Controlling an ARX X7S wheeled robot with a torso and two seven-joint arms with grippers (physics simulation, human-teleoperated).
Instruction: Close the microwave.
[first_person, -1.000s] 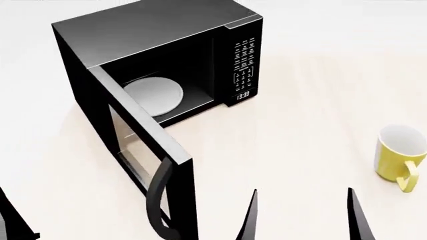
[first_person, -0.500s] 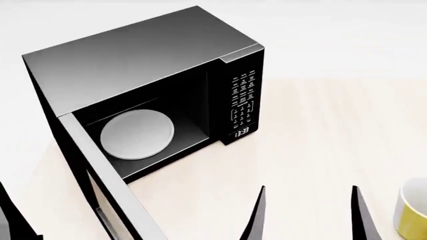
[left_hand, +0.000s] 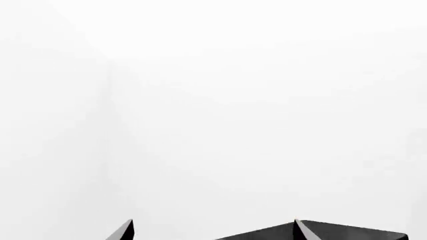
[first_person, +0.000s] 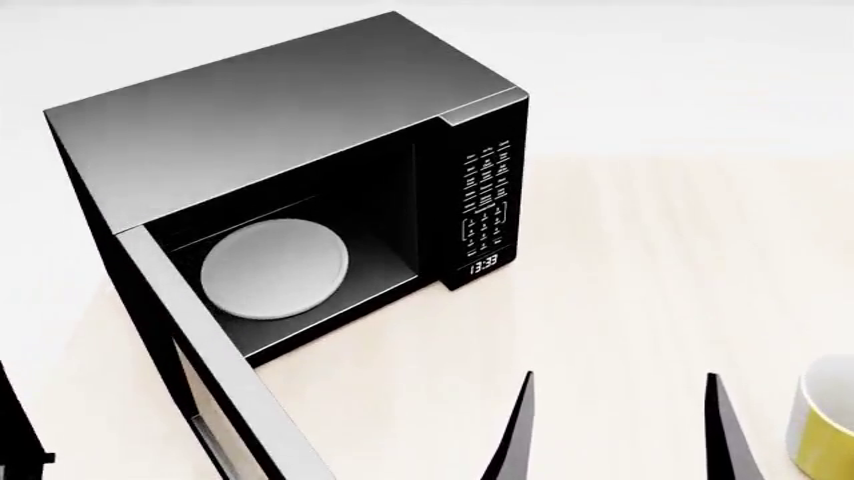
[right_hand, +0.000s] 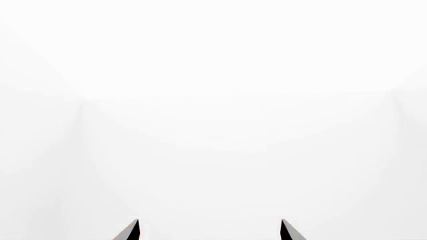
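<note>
The black microwave (first_person: 287, 120) stands on the pale table with its door (first_person: 200, 385) swung wide open toward the lower left; the door's handle is out of view. Inside lies the white turntable plate (first_person: 274, 270). The keypad (first_person: 487, 195) and clock (first_person: 483, 264) face right of the opening. My right gripper (first_person: 621, 430) is open and empty, in front of the microwave and right of the door. Only one left finger (first_person: 19, 440) shows at the lower left edge. The left gripper (left_hand: 213, 231) is open in its wrist view, over a dark surface (left_hand: 333, 234). The right gripper (right_hand: 210, 231) shows open against white.
A yellow mug (first_person: 821, 425) stands at the lower right edge, just right of my right gripper. The pale wooden table (first_person: 641, 280) stretches right of the microwave. Both wrist views show mostly blank white.
Since one second ago the head view has shifted: the microwave sits lower and to the left, the door handle has left the frame, the mug has slid to the lower right. Little changed in the last half second.
</note>
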